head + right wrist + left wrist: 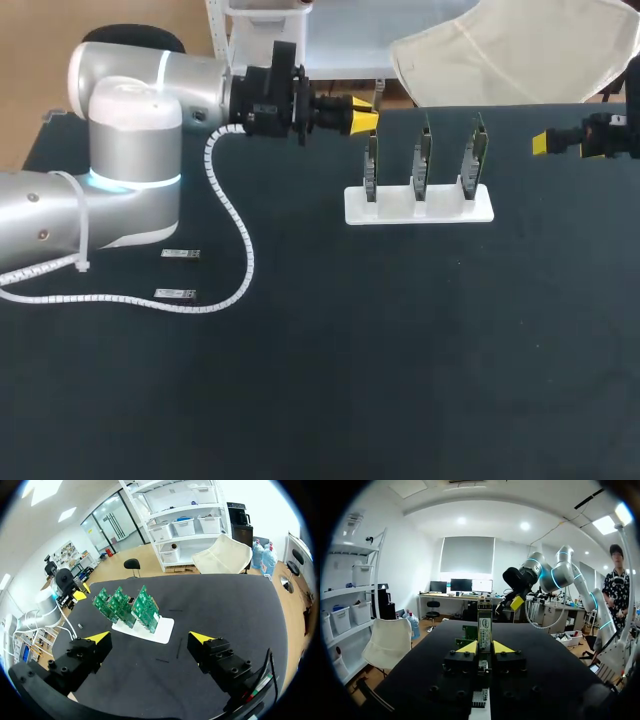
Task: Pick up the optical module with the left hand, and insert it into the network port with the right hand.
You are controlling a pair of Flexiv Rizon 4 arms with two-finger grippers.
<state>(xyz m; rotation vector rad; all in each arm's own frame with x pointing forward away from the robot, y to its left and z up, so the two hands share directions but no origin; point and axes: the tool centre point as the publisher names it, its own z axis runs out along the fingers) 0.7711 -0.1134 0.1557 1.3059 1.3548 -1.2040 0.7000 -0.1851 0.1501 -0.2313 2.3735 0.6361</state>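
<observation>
My left gripper (pixel 364 121) hangs above the table just left of the board stand, shut on a slim metal optical module (pixel 484 626). In the left wrist view the module stands out between the yellow fingertips (pixel 466 647). Three green circuit boards (pixel 421 160) stand upright in a white base (pixel 420 207); their network ports are too small to make out. My right gripper (pixel 552 143) floats at the table's right side, level with the boards, open and holding nothing. From its wrist, the boards (pixel 127 606) lie ahead of its wide-spread fingers (pixel 100 639).
Two spare optical modules (pixel 181 255) (pixel 174 293) lie on the dark table at the left, near my left arm's white coiled cable (pixel 240 240). A cream chair back (pixel 520 50) stands beyond the far edge.
</observation>
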